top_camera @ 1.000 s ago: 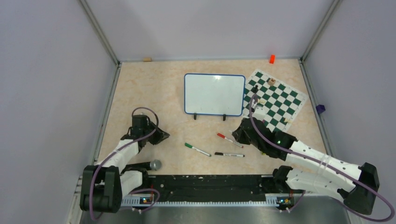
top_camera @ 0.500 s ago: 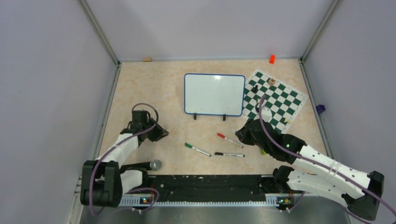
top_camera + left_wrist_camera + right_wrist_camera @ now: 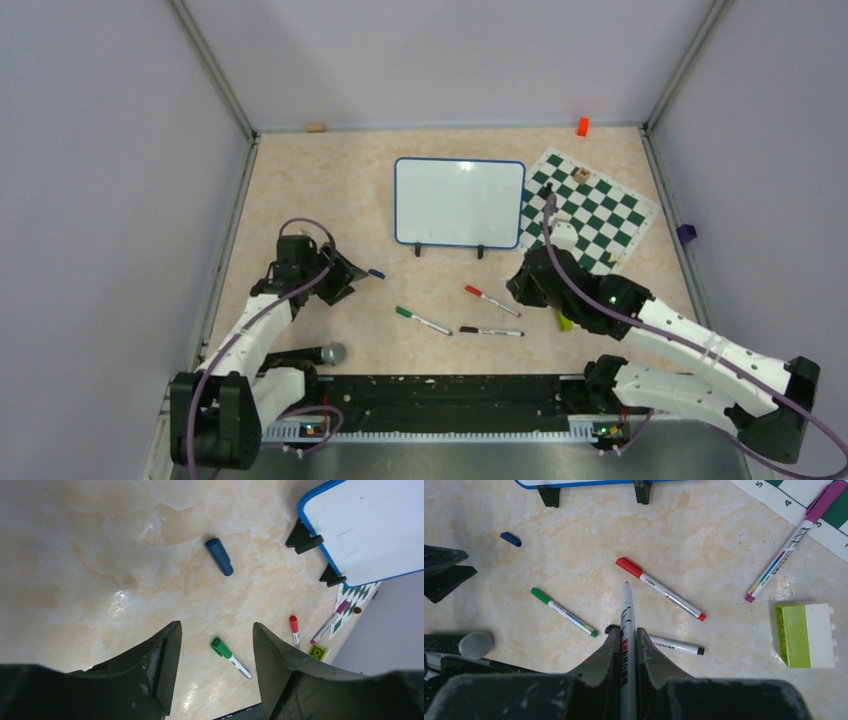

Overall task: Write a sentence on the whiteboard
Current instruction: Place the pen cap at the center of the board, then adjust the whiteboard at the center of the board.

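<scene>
Holding an uncapped marker (image 3: 626, 605) pinched tight between its fingers, tip pointing forward, the right gripper (image 3: 626, 630) hangs low over the table short of the whiteboard (image 3: 459, 200). The board sits ahead of it and a little to its left, on two black feet. No writing shows on the white face, so the step in hand is judged to be bringing the pen to the board for the first stroke.

To do that well, the tip should rise over the red marker (image 3: 659, 595) lying just ahead of the gripper. It should also clear the blue frame and the feet, then land near the board's far-left corner so a whole line fits. Pressure should be light, since a board on small feet may slide or rock.

The left gripper (image 3: 215, 630) is spread wide and empty, with a blue cap (image 3: 219, 556) on the table ahead of it, apart from both fingers. It could steady the board's near edge.

The right wrist view cuts the board down to its bottom edge. How steeply the board leans cannot be told, and the dark tip does not show its ink colour.
</scene>
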